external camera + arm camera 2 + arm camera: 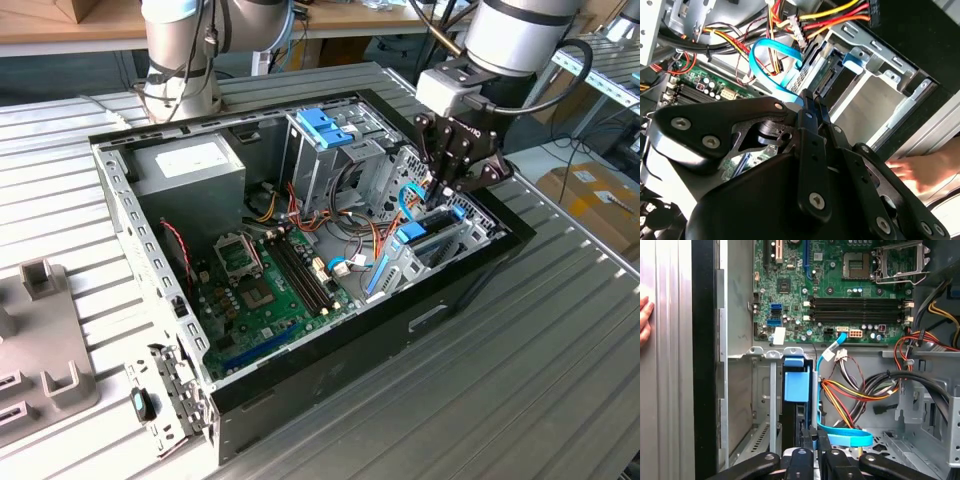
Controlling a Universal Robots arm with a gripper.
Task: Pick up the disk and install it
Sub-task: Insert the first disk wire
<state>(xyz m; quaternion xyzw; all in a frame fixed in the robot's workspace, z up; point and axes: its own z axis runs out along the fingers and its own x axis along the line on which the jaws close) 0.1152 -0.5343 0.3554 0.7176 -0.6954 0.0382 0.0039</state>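
Exterior view: I see the open computer case (300, 250) lying on the ribbed metal bench (520, 370), arm reaching in at the exterior view's right.
Pincer, exterior: the pincer (437, 197) hangs over the drive bay at the case's right end, fingers drawn together; I can't tell if anything sits between them.
Disk, exterior: the disk (425, 238) stands on edge in the bay slot just below the pincer, blue rails showing, blue data cable (408, 198) looping beside it.
Other, exterior: tall metal cage with blue latch (325, 128) stands near the case middle; motherboard (262, 290) covers the floor to the exterior view's left; grey fixture (40, 350) sits on the bench, well apart.
Second wrist view: pincer (810, 100) fingertips look pressed together, right by the bay's metal frame (880, 95); blue cable (771, 70) curls just beyond; a person's hand (920, 170) is at the bench beyond the case.
First wrist view: disk (796, 390) sits in the slot, blue tab up, straight ahead of the pincer (810, 440); fingertips of a hand (645, 320) show over the bench, clear of the case.
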